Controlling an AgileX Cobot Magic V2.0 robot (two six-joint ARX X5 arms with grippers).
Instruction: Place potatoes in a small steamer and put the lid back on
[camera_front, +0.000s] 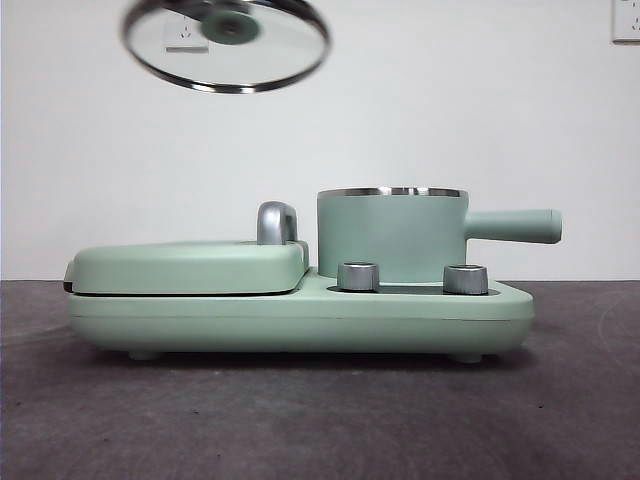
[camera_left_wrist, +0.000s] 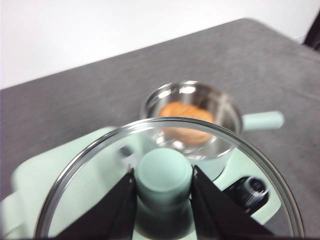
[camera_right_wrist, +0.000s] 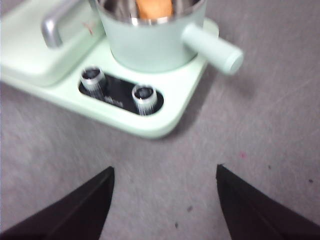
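The small mint-green steamer (camera_front: 390, 235) stands on the appliance base, its handle pointing right. The orange-brown potato (camera_left_wrist: 187, 119) lies inside it; its top also shows in the right wrist view (camera_right_wrist: 155, 7). The glass lid (camera_front: 227, 42) hangs tilted in the air at the top left, well above and left of the steamer. My left gripper (camera_left_wrist: 164, 175) is shut on the lid's mint-green knob (camera_left_wrist: 164, 172). My right gripper (camera_right_wrist: 165, 172) is open and empty above the grey table in front of the appliance.
The mint-green base (camera_front: 300, 315) carries two steel dials (camera_front: 358, 276) at the front. The flat griddle cover (camera_front: 185, 265) with a chrome handle (camera_front: 277, 222) lies left of the steamer. A dark grey mat (camera_front: 320, 420) covers the table.
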